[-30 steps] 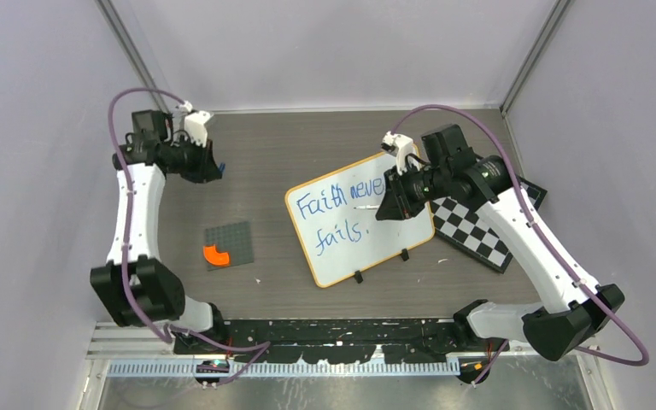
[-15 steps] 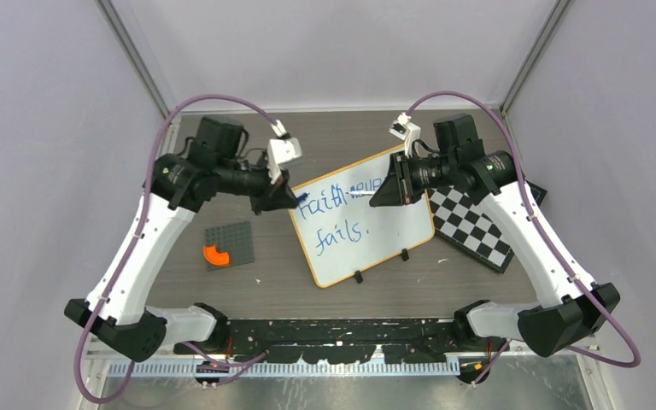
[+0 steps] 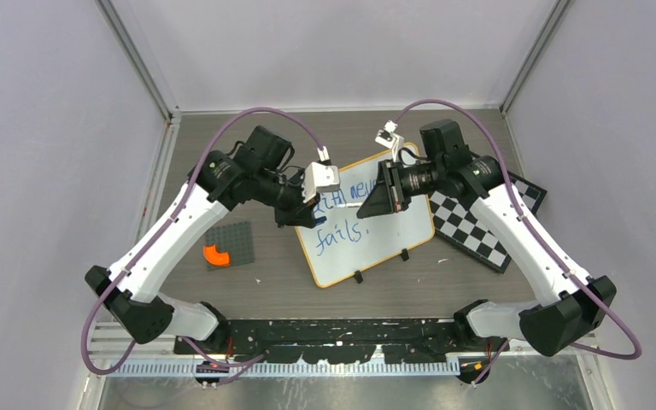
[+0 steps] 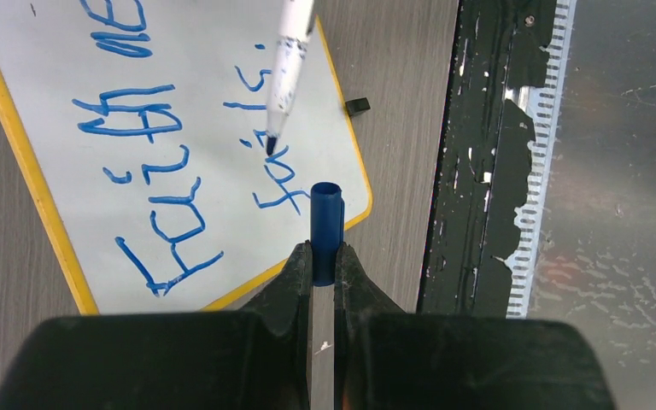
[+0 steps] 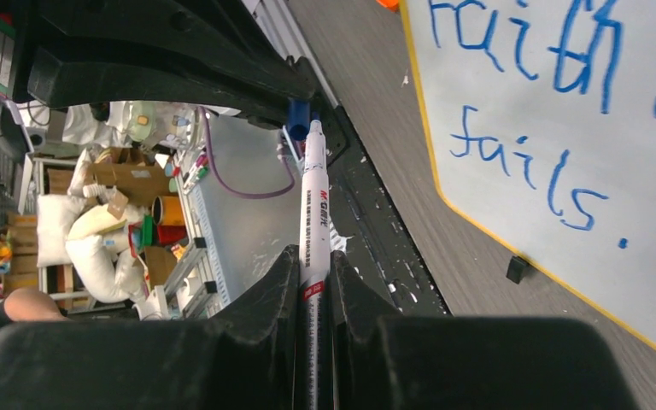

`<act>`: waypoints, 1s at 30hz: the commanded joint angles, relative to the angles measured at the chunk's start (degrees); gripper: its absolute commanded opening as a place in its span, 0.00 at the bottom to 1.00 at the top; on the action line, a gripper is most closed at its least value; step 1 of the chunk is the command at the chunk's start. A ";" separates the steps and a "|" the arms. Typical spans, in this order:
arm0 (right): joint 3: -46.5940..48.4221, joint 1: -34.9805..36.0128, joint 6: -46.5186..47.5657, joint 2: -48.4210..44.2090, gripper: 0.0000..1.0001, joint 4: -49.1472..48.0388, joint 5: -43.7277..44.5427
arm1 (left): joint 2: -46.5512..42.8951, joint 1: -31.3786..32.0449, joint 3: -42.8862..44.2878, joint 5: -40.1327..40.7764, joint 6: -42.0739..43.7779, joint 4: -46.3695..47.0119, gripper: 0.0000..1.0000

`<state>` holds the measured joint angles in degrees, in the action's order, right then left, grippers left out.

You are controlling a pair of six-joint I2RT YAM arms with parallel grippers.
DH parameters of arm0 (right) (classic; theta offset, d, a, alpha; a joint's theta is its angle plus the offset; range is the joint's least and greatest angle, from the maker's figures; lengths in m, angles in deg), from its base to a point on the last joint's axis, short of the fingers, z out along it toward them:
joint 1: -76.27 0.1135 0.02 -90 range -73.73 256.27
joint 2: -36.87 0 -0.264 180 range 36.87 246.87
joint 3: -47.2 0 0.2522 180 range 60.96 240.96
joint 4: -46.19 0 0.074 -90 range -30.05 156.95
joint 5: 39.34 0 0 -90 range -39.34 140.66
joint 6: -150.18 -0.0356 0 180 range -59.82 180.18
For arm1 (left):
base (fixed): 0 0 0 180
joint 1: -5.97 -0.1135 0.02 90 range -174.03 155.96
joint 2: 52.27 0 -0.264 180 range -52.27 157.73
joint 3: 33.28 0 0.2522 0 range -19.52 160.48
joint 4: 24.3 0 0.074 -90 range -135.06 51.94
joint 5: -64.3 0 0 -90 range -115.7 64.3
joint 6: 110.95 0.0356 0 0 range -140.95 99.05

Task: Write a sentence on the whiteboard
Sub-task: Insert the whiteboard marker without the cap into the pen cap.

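From above, the whiteboard [image 3: 376,248] lies flat and tilted at the centre of the table, between the two arms. It carries blue handwriting, partly hidden by the arms. The left gripper [image 3: 309,213] and the right gripper [image 3: 371,205] face each other over the board's upper half, near one another but apart. A checkered board [image 3: 471,229] lies to the right, and a grey plate [image 3: 232,239] with an orange piece [image 3: 216,254] lies to the left.

From the left wrist, the jaws are pressed together on a blue cap [image 4: 325,213] whose open mouth points away from the claw. A marker [image 4: 289,60] comes in from ahead, tip first. The tip sits just short of the cap's mouth and slightly to its left. The marker's long axis leans a little off the cap's axis.

From the right wrist, the jaws pinch the marker's barrel, nib pointing outward. The nib is just beside the cap, not inside it. The writing looks finished, so capping seems next: the two axes need lining up before pushing together.
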<state>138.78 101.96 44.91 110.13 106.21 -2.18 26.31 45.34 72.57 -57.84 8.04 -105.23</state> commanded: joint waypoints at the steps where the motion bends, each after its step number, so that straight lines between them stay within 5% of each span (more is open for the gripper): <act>1: 0.82 1.87 -0.93 0.38 0.00 -2.03 -2.45 | -0.54 0.82 1.11 0.50 0.76 0.51 0.00; 30: 0.36 4.69 4.16 0.35 0.00 2.45 -1.51 | -1.36 1.05 0.74 0.04 2.49 -0.23 0.00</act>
<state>138.72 105.83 47.82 111.07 108.68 -3.62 26.18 46.08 71.52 -56.33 9.94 -105.26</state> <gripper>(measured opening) 0.192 0.051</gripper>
